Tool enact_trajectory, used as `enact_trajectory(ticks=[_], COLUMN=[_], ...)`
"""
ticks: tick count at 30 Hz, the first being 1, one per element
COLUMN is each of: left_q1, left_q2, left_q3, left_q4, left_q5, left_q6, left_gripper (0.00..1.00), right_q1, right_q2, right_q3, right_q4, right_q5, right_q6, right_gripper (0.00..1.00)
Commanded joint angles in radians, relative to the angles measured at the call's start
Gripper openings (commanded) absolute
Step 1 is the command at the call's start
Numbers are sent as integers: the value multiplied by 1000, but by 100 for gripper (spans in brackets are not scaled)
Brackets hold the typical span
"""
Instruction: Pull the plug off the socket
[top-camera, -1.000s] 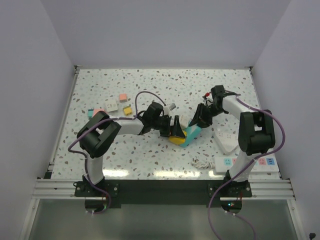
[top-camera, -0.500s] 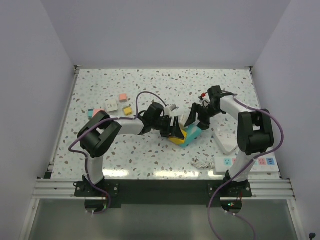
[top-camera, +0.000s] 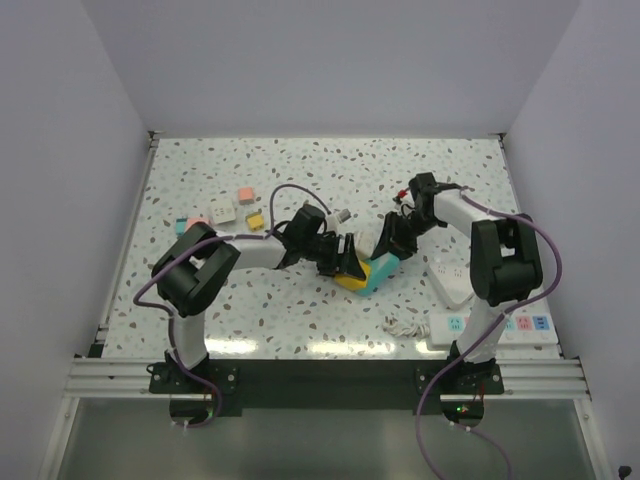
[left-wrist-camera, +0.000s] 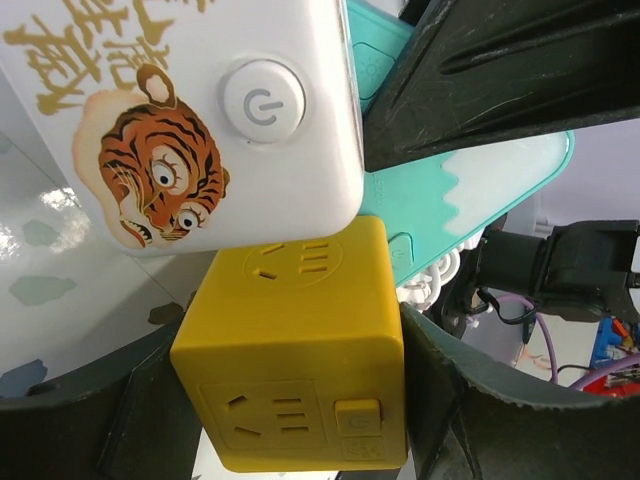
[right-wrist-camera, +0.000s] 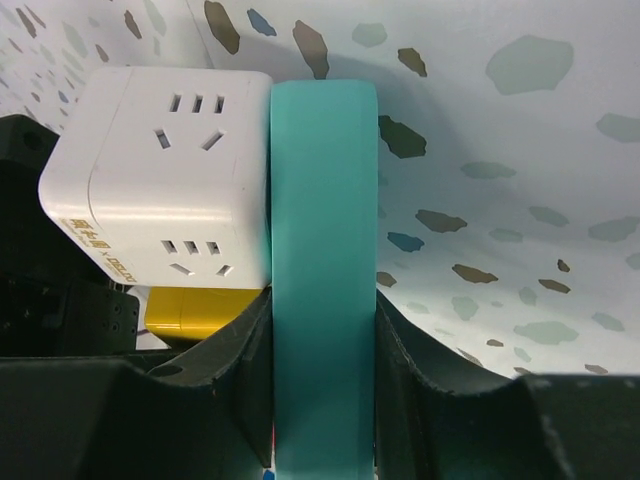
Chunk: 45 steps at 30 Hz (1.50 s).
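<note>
Top external | left gripper (top-camera: 345, 265) now clamped on yellow cube (left-wrist-camera: 300, 370) | right gripper (top-camera: 388, 250) again gripping teal strip (right-wrist-camera: 322, 250)

Bright yellow cube socket (left-wrist-camera: 300, 380), teal strip (right-wrist-camera: 322, 250) — white cube (left-wrist-camera: 200, 110) (tiger print).

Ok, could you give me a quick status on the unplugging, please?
Left gripper shut on yellow cube. Right gripper shut on teal strip. White cube pressed against both; nothing apart yet.

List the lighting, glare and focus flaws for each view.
Top external: even light, sharp, glare streaks along the table's near edge. Left wrist: yellow cube socket crisp, fingers dark. Right wrist: teal power strip sharp, fingers underexposed.
</note>
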Motion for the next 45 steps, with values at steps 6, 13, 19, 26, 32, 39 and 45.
enact_trajectory(ticks=[6,13,19,26,32,39,45], left_q1=[165,258,421,673,724,730,722], left_q2=[-236,-320,-337,-288,-279,-319,-397], left_q3=[-101,-70,-22,8,24,-19,-12], left_q4=[199,58,-241,-372,-430,-383,-381], left_q5=[73,115,-130,-295,-402,-382,-355], left_q6=[36,100,197,277,295,283,281], left_gripper=[0,0,0,0,8,79,100], right_q1=[29,29,27,13,13,13,13], right_q2=[46,72,42,-27,-34,-52,-63], right_q3=[11,17,6,-24,-34,-24,-3], right_q4=[-124,-126,-103,-45,-31,-17,-28], right_q5=[500,574,490,339,286,241,210], right_q6=[-23,-9,1,23,28,8,-18], right_gripper=[0,0,0,0,0,0,0])
